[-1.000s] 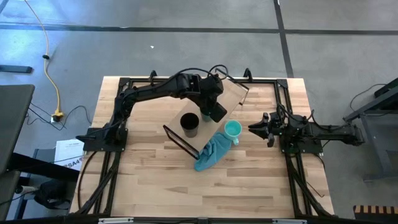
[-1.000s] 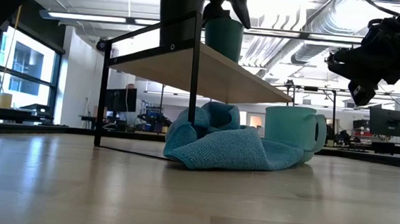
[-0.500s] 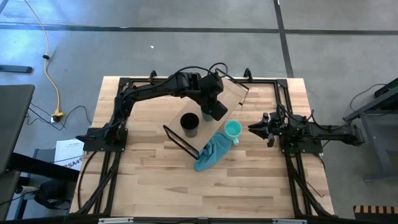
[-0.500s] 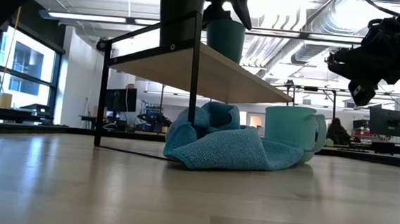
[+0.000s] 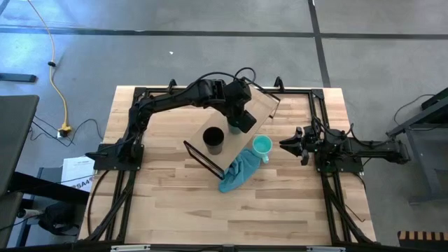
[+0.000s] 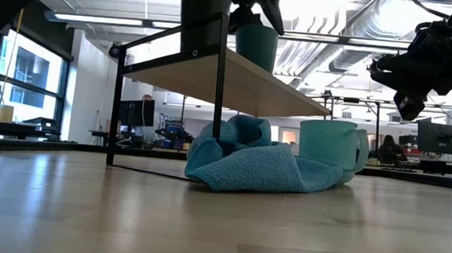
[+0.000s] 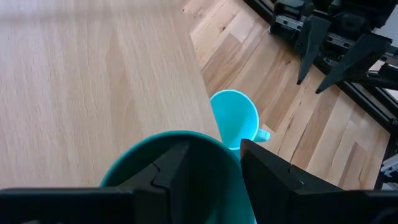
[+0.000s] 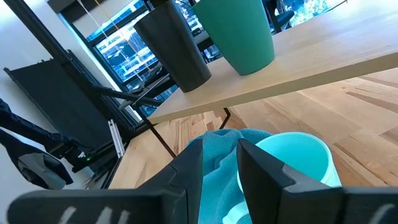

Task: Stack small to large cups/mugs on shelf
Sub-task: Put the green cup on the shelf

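The dark green cup point(image 8: 239, 31) stands upright on the light-wood shelf point(image 5: 264, 105), beside the black cup point(image 5: 213, 139), which also rests on the board. My left gripper point(image 5: 238, 124) reaches over the shelf from the left and is part open at the green cup. The mint mug point(image 5: 262, 146) stands on the tabletop by the shelf's right side, against the crumpled teal cloth point(image 5: 238, 173). My right gripper point(image 5: 285, 145) waits level at the table's right, open, with nothing between its fingers. My left gripper straddles the green cup's wall at the rim point(image 7: 227, 150), on the side toward the mint mug. One finger point(image 7: 177, 171) is inside the cup and the other point(image 7: 267, 177) outside. The fingers slant down from above. The cup is upright, its base point(image 8: 252, 68) at the board's top.
The shelf's black frame legs point(image 6: 219, 94) stand on the tabletop, with the cloth point(image 6: 247, 164) partly under the board. Black arm mounts point(image 5: 115, 154) line the table's left and right edges. Bare tabletop lies toward the near edge.
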